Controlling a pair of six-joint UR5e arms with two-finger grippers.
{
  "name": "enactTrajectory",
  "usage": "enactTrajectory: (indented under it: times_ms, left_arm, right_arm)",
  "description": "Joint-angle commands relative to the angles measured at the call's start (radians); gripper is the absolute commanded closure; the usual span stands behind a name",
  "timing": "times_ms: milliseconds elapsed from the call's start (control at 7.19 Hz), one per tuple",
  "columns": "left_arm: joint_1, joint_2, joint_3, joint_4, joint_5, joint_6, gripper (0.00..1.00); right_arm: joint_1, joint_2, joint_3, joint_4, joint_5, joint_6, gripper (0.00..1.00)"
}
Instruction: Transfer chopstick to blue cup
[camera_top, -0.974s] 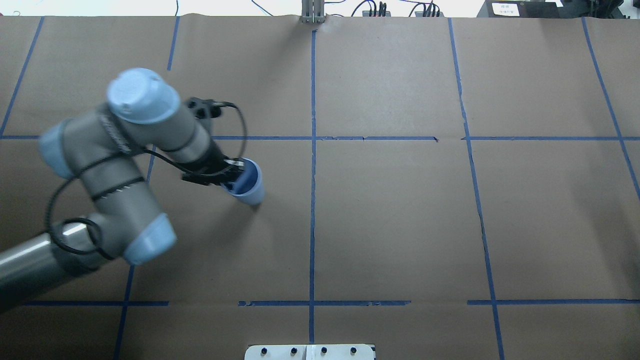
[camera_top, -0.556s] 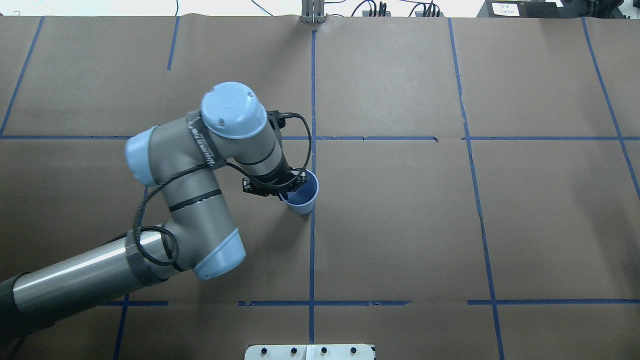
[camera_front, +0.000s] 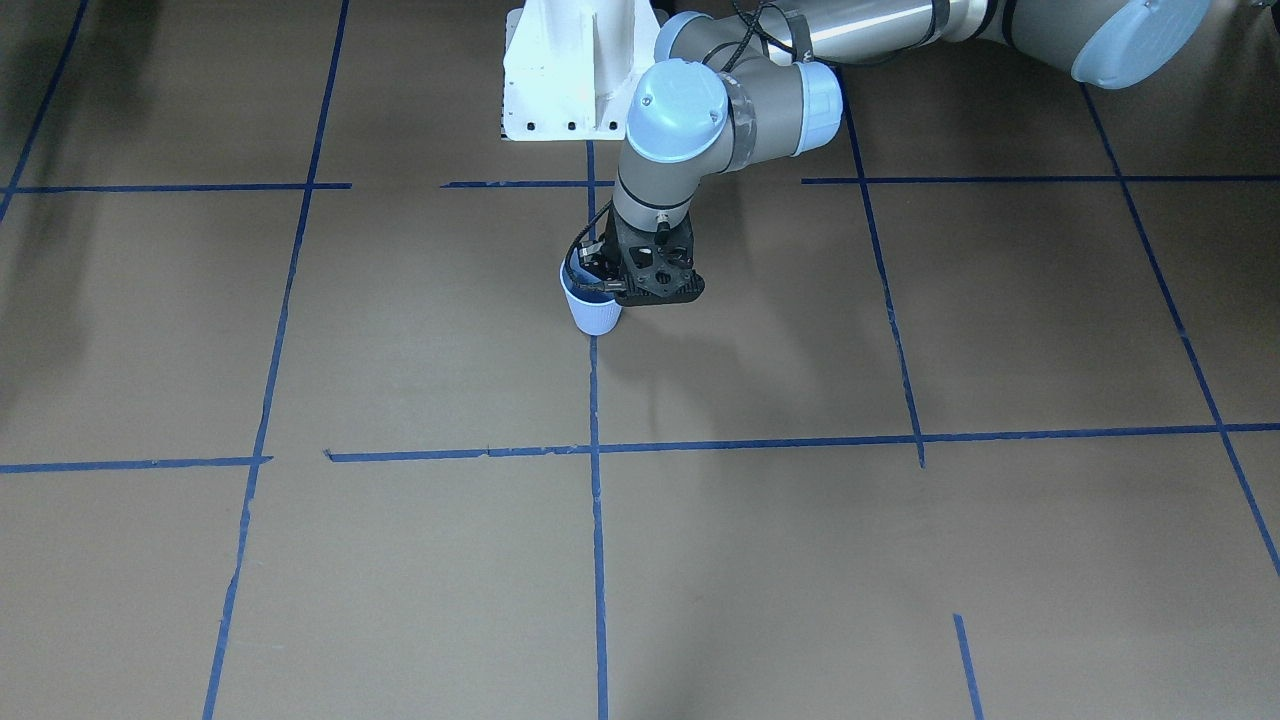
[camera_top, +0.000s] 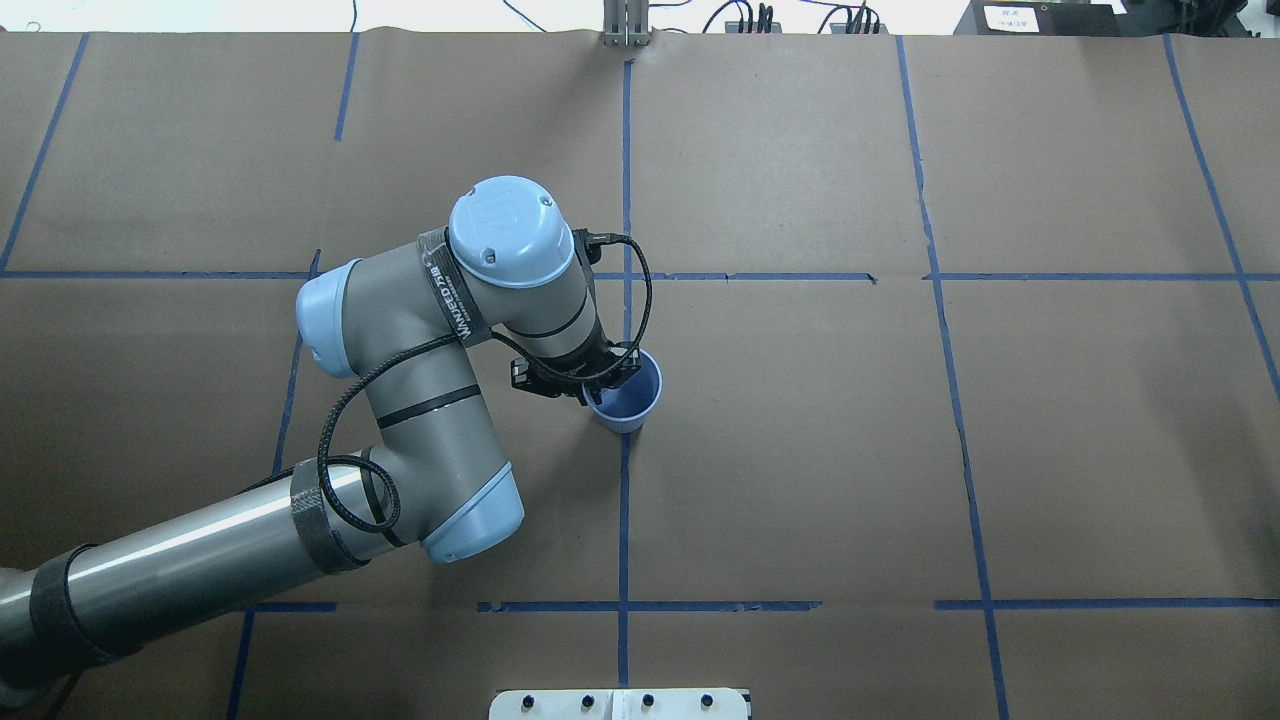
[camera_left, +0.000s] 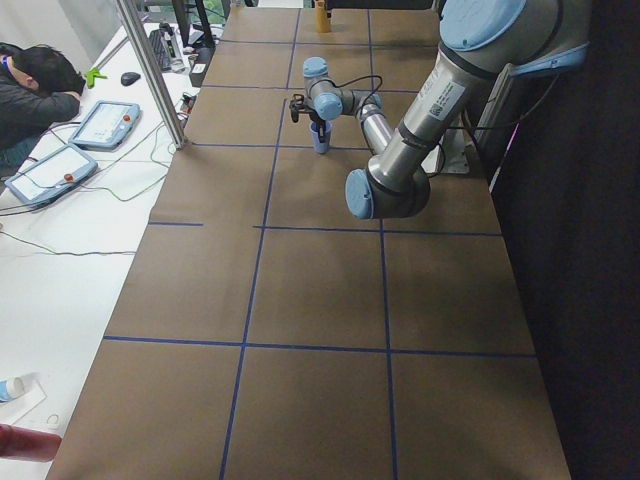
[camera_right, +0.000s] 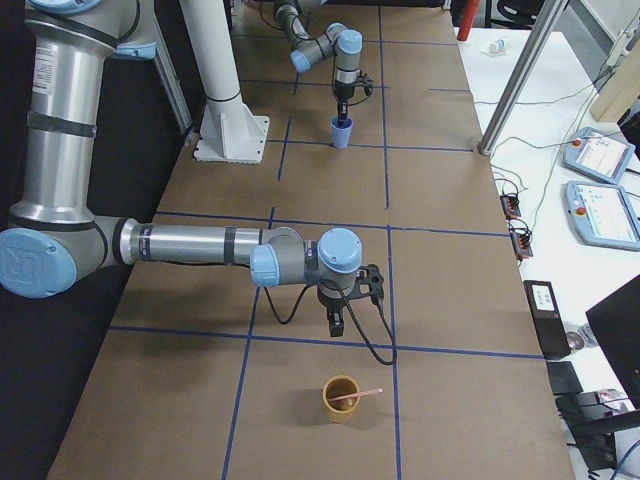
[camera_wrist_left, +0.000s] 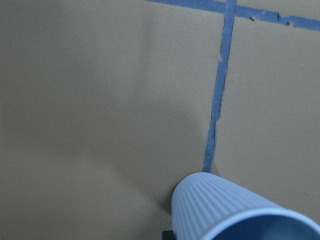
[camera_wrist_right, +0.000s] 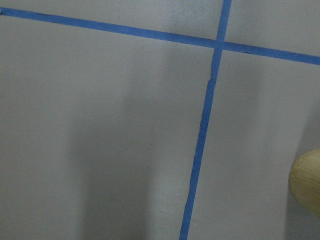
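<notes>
Overhead exterior: left gripper (camera_top: 598, 387) clamped on blue cup (camera_top: 631, 402) rim. Exterior right: chopstick (camera_right: 366, 393) in tan cup (camera_right: 340, 409); right gripper (camera_right: 337, 327) state: empty; open or closed, cannot tell.

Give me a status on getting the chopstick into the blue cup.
Done: nothing transferred yet; the blue cup looks empty. In hand: the left end effector grips its rim at the centre tape line. Left: the chopstick leans in a tan cup near the right end effector, ungrasped; pickup and drop-in remain.
</notes>
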Motion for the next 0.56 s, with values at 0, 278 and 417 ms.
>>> enactTrajectory:
  times_ms: [0,278,417]
  left_arm:
    - [0.000,0.002,-0.011,0.002,-0.008,0.015,0.00]
    - [-0.047,0.023,-0.103,0.124,-0.067,0.141,0.00]
    - [-0.094,0.072,-0.189,0.205,-0.097,0.245,0.00]
  right_arm:
    - [0.000,0.000,0.000,0.000,0.000,0.000,0.00]
    - [0.000,0.000,0.000,0.002,-0.002,0.000,0.00]
    - [0.000,0.002,0.002,0.002,-0.002,0.000,0.00]
